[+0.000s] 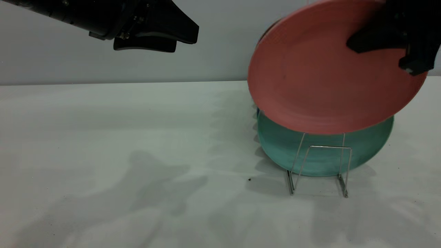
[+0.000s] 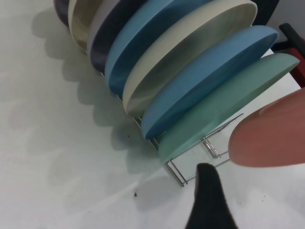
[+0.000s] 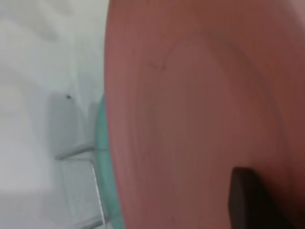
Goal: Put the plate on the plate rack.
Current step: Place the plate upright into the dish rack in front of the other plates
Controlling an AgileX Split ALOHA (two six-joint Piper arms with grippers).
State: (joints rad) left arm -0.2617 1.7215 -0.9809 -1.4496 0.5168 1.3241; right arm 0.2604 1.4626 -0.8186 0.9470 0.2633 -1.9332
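Right claw (image 1: 396, 44) clamps the round matte pink plate (image 1: 317, 79) above the thin wire rack (image 1: 320, 168).

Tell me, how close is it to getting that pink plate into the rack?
Done: the right gripper has the plate clamped by its rim and lifted off the table. In hand: it hangs tilted above the plate rack, in front of the teal-green plate. Left: lowering it into the empty front slot and letting go. The left gripper hovers apart, empty.
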